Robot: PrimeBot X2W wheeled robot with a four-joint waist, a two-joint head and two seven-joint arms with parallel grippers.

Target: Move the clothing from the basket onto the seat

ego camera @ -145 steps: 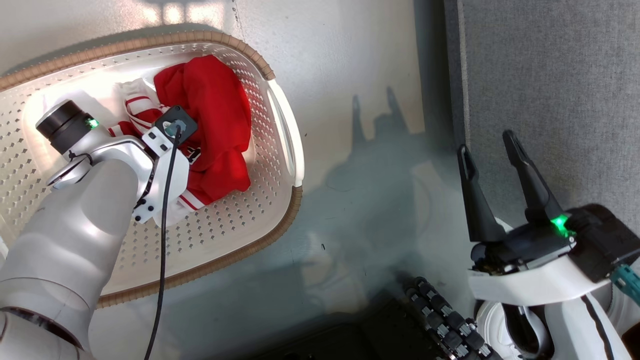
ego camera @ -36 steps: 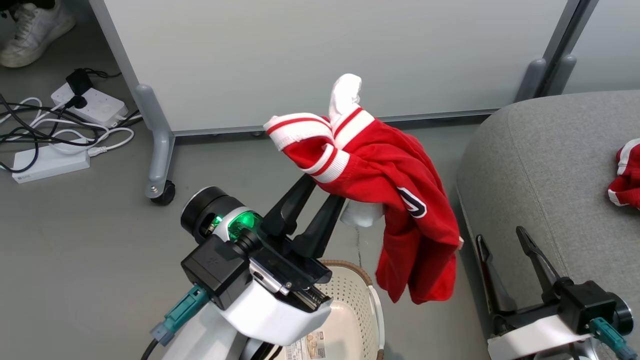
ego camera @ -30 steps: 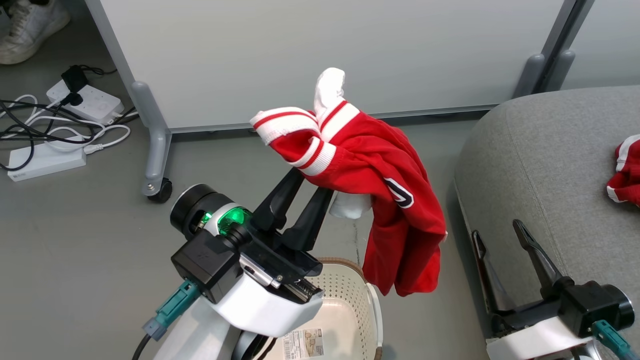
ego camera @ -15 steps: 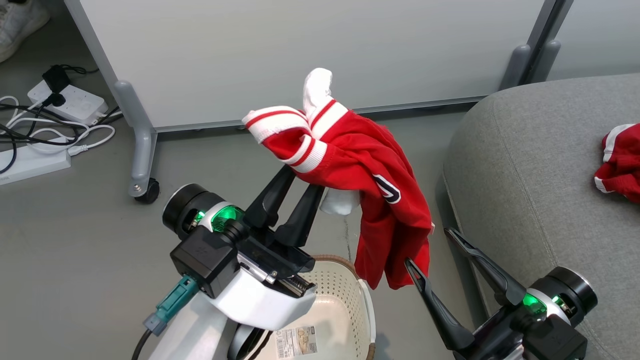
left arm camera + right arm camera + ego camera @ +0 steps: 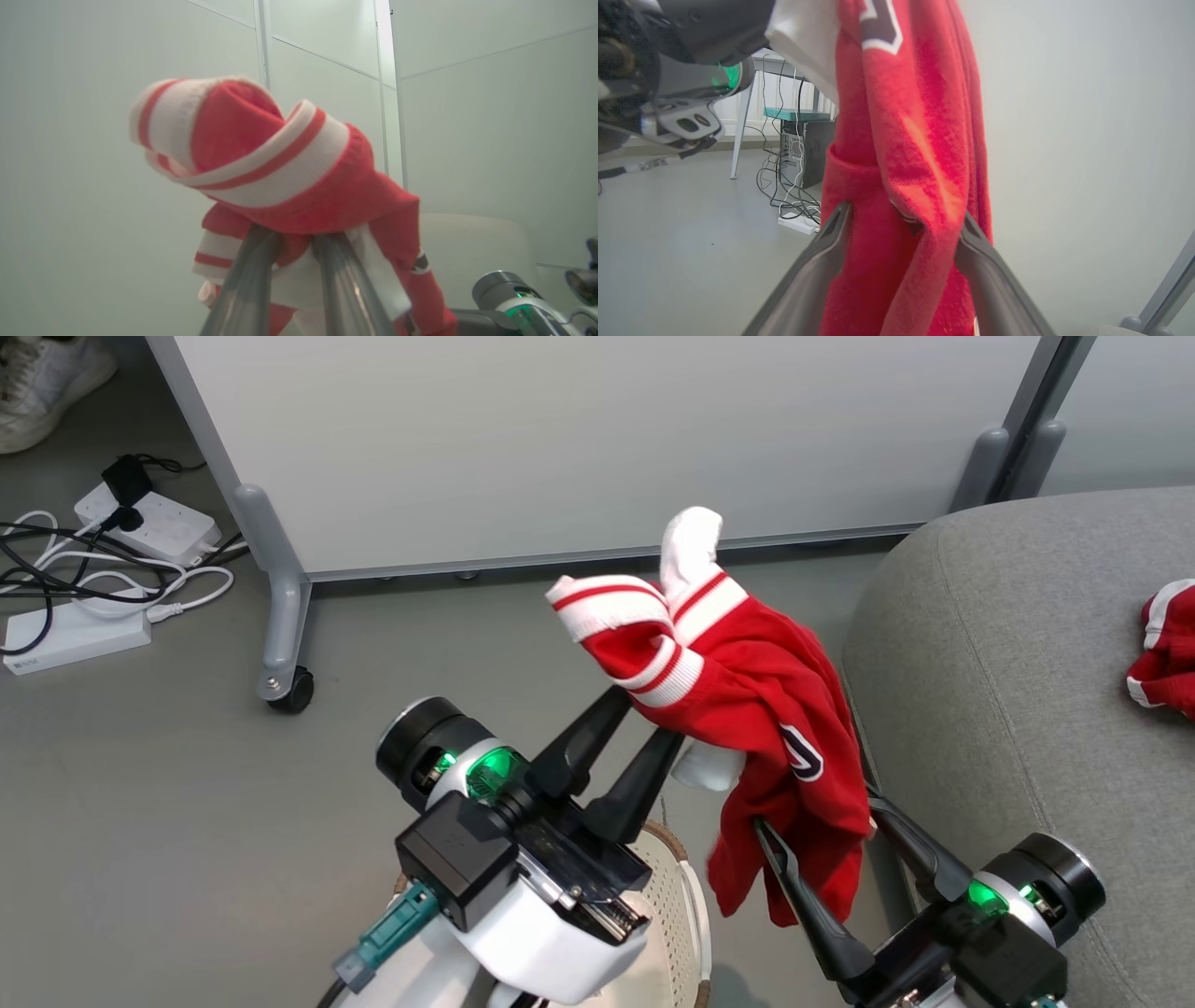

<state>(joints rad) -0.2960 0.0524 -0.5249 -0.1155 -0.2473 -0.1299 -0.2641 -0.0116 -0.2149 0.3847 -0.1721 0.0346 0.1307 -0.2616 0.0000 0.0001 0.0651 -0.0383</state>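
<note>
I am looking down at a grey floor (image 5: 168, 803) with a pale partition panel (image 5: 560, 439) on wheels at the far side. My left pincer (image 5: 646, 717) is raised at centre and clamped on a red jersey (image 5: 747, 700) with white, red-striped cuffs. The cloth bunches above its two dark fingers (image 5: 588, 751) and hangs down to the right. In the left wrist view the jersey (image 5: 289, 186) sits pinched between the fingers (image 5: 243, 289), which stand close together.

My right pincer (image 5: 814, 814) is near and to the right, its jaws spread wide. The lower end of the jersey hangs between the two fingers. In the right wrist view the red cloth (image 5: 906, 163) drops between those fingers (image 5: 817, 266) and brushes both. It is not squeezed.

The basket (image 5: 689, 905) sits on the floor near me, under the left pincer and left of the seat. I see just a slice of its cream holed wall and brown rim, so I cannot tell what is in it.

The grey seat (image 5: 1008, 709) is at right. A second red and white garment (image 5: 1162, 649) lies on it at the far right edge, well apart from the held jersey.

At far left, white power strips (image 5: 79, 635) and tangled cables (image 5: 103, 583) lie on the floor, with a pale shoe (image 5: 47, 378) in the corner.
</note>
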